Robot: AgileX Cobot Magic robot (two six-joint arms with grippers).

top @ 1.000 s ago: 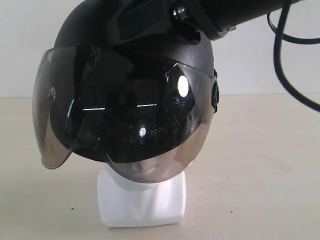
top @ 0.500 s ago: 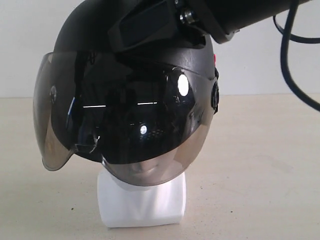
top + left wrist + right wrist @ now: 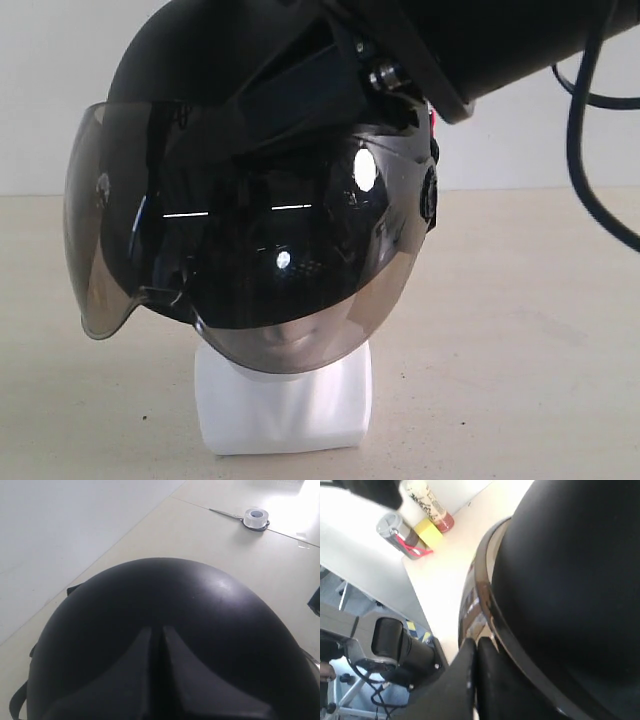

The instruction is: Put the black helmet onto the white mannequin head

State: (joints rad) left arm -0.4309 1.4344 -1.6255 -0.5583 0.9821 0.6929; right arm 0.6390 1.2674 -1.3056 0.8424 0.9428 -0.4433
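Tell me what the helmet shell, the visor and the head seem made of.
Helmet shell: likely hard plastic, matte black; light spreads into a soft sheen only. Visor: tinted see-through plastic, glossy; sharp reflections, and the face shows through its lower edge. Head: white and smooth, perhaps plastic or foam; too washed out to tell.

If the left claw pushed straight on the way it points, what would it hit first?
The black helmet: the closed left claw points at its dome and seems to touch it, though depth is unclear.
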